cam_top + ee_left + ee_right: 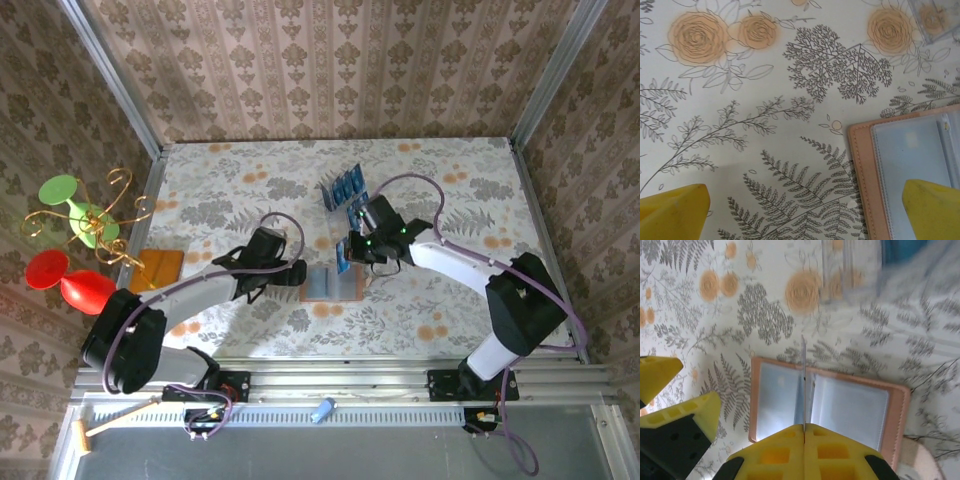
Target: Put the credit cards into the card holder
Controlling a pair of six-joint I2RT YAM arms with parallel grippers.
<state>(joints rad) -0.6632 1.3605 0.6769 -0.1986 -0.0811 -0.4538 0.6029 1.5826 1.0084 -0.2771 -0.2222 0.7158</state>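
Right gripper (804, 435) pinches one thin blue card (804, 382) over the open tan leather wallet (850, 405). Other blue cards (345, 188) are not in yet. Left gripper (805, 210) gapes wide.

Lab test booth: aluminium frame (112, 75), wallpapered walls (330, 60), floral tablecloth (220, 180)

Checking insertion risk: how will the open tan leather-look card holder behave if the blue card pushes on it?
The tan leather-look card holder lies open flat on the floral tablecloth, so it probably slides when nudged. Its thin covers and clear pockets look soft, likely flexing rather than resisting. The open left gripper beside it might brace it.
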